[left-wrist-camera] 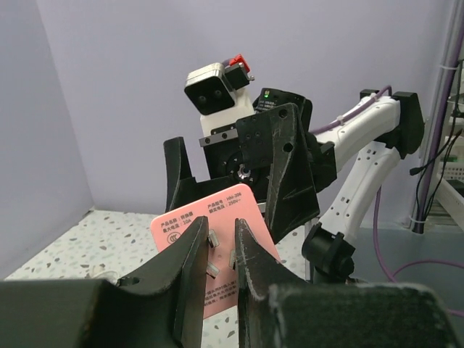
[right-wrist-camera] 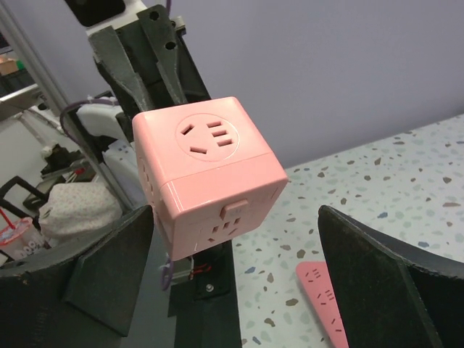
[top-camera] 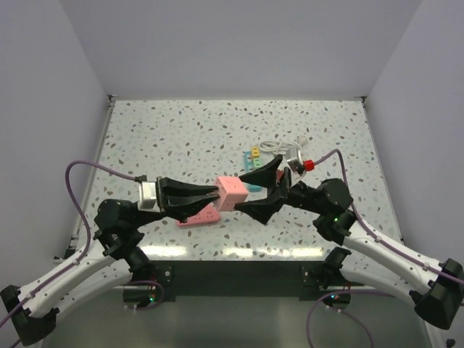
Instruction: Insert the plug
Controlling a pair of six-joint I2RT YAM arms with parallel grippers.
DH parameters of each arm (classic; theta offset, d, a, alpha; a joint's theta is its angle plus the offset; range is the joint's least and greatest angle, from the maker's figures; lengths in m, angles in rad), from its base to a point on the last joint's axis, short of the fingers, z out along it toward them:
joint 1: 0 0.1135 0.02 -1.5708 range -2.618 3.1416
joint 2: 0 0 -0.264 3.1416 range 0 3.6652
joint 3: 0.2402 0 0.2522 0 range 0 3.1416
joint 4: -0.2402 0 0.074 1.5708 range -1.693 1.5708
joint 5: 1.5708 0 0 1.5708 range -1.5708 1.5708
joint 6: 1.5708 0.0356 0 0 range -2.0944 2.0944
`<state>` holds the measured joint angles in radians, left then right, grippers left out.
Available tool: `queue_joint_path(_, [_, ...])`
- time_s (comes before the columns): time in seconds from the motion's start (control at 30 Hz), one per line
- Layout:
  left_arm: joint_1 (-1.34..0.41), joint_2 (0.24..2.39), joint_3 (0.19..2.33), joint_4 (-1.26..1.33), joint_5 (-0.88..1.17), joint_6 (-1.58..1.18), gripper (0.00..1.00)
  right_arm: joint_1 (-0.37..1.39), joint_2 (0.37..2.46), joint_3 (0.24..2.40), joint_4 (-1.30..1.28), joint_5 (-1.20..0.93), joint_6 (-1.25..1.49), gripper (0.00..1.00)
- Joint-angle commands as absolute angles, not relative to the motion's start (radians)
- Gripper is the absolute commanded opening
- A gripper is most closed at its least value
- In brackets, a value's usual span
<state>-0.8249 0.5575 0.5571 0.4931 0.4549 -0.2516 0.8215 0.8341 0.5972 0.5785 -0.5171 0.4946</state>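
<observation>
My left gripper [top-camera: 216,194] is shut on the metal prongs of a pink cube plug adapter [top-camera: 233,192] and holds it in the air over the table's front middle. In the left wrist view the prongs sit between my fingers [left-wrist-camera: 192,254] against the cube's labelled pink back [left-wrist-camera: 250,210]. My right gripper [top-camera: 243,193] is wide open, its fingers on either side of the cube without touching it. The right wrist view shows the cube's socket faces [right-wrist-camera: 210,174] between my open fingers [right-wrist-camera: 109,268]. A pink power strip [top-camera: 199,216] lies flat on the table below the left gripper; its end shows in the right wrist view [right-wrist-camera: 326,301].
A coiled white cable [top-camera: 279,148] and small yellow and green pieces [top-camera: 254,154] lie behind the right gripper. A teal piece [top-camera: 255,188] sits just behind the cube. White walls enclose the speckled table [top-camera: 181,138] on three sides.
</observation>
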Motion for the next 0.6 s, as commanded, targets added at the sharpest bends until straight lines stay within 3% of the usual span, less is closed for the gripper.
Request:
queue_joint_path(0.0, [-0.821, 0.56, 0.548, 0.663, 0.525, -0.278, 0.0, 0.818, 0.811, 0.592, 0.71, -0.601, 0.522, 0.99])
queue_joint_path(0.47, [-0.821, 0.687, 0.557, 0.887, 0.598, -0.342, 0.0, 0.819, 0.825, 0.569, 0.847, -0.695, 0.565, 0.93])
queue_joint_path(0.57, [-0.822, 0.698, 0.546, 0.925, 0.6, -0.351, 0.0, 0.821, 0.816, 0.572, 0.844, -0.71, 0.563, 0.78])
